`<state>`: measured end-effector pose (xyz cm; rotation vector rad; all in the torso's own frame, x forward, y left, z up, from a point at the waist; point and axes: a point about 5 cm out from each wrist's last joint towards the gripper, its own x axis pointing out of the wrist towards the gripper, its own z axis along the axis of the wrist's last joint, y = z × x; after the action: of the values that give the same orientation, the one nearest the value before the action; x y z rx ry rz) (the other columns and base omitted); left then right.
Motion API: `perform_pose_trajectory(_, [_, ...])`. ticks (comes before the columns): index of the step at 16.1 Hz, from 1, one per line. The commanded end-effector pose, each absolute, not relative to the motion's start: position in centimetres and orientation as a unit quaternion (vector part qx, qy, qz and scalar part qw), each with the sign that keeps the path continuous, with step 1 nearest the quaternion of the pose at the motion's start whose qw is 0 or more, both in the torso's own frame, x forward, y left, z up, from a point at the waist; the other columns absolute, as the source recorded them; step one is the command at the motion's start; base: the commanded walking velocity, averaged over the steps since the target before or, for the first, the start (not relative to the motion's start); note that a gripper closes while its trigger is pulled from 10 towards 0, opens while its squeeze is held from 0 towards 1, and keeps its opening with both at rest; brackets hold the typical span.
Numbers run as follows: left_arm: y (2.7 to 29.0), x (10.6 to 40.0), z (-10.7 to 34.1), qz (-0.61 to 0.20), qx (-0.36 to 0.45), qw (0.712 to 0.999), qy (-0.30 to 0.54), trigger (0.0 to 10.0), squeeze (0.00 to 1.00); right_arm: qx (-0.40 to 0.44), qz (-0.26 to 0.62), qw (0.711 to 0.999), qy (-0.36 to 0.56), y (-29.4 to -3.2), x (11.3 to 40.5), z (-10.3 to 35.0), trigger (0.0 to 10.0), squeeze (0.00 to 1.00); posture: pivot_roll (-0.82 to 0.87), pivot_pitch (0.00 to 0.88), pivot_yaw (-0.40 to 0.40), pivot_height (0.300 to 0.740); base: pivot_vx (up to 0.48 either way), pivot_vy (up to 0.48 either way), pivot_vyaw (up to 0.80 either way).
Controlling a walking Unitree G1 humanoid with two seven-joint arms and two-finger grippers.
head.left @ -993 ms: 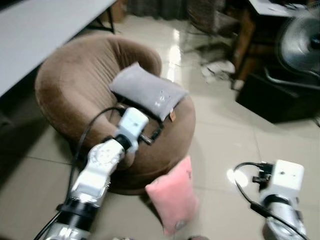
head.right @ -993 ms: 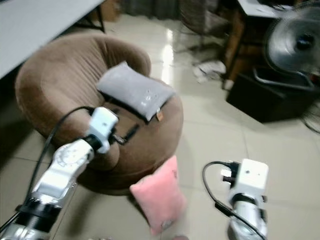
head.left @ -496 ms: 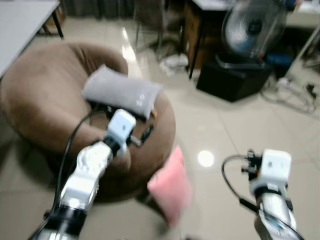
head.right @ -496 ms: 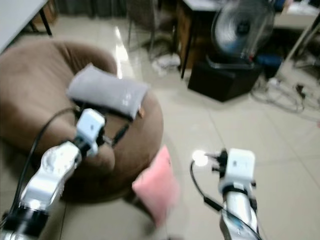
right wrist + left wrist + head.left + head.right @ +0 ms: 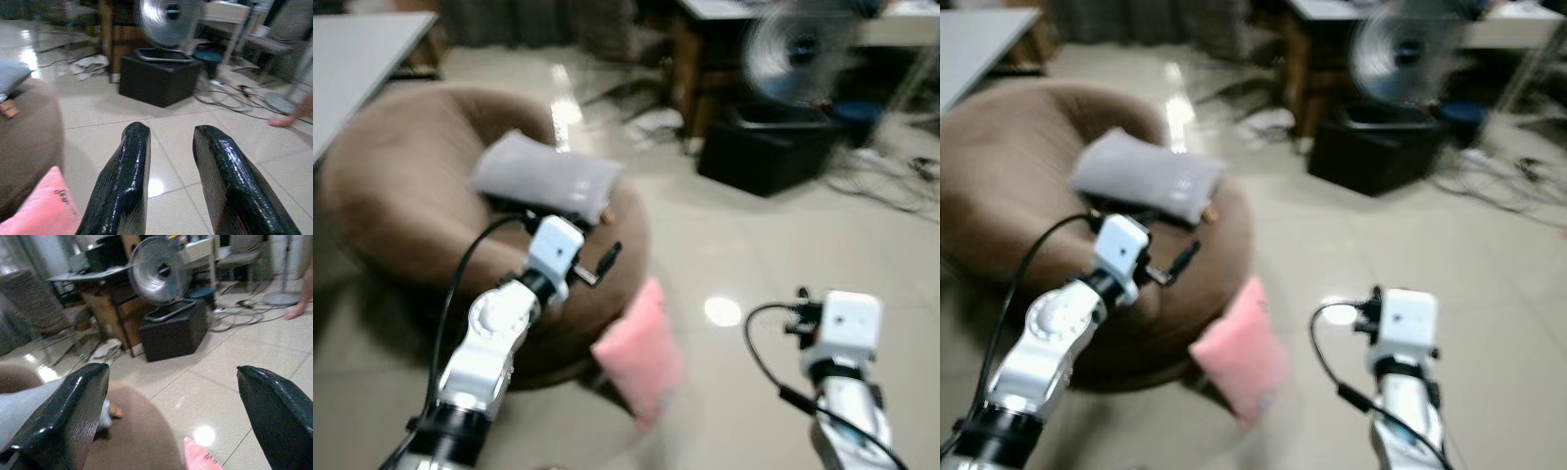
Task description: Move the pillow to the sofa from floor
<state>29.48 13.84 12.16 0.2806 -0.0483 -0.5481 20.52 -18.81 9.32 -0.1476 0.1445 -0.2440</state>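
A pink pillow (image 5: 641,357) stands on the tiled floor, leaning against the front of a round brown sofa (image 5: 401,206). A grey pillow (image 5: 543,178) lies on the sofa's seat. My left gripper (image 5: 599,264) hovers over the sofa's front edge, just above and left of the pink pillow, with its fingers (image 5: 63,416) wide open and empty. My right gripper (image 5: 173,129) is held over bare floor to the right of the pink pillow (image 5: 39,205), its fingers a little apart with nothing between them. The picture is blurred.
A standing fan (image 5: 798,44) and a black box (image 5: 764,152) sit behind the sofa at the right, with cables (image 5: 891,176) on the floor past them. A white table (image 5: 352,49) is at the far left. A person's foot (image 5: 288,120) is near the cables.
The camera has swung to the right and the view is blurred. Both arms have moved too. The pink pillow still leans on the floor against the sofa.
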Motion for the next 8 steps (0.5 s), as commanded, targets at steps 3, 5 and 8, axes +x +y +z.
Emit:
perform_pose_trajectory(3, [13.49,29.82,12.35,-0.283,0.139,0.949,-0.025,10.0,0.00,-0.076,-0.131,0.986,0.073,-19.32,20.32,9.14,10.0,0.00,-0.06,0.010,-0.011,0.736,0.423,0.000,-0.80])
perform_pose_trajectory(5, [13.52,30.01,12.42,-0.284,0.139,0.948,-0.026,10.0,0.00,-0.078,-0.134,0.985,0.078,-19.43,20.22,9.02,10.0,0.00,-0.06,0.010,-0.011,0.736,0.424,0.000,-0.40])
perform_pose_trajectory(8, [13.60,30.19,12.38,-0.281,0.148,0.948,-0.024,10.0,0.00,-0.104,-0.113,0.983,0.100,-19.45,20.23,8.42,10.0,0.00,-0.06,0.015,-0.010,0.736,0.421,0.000,0.00])
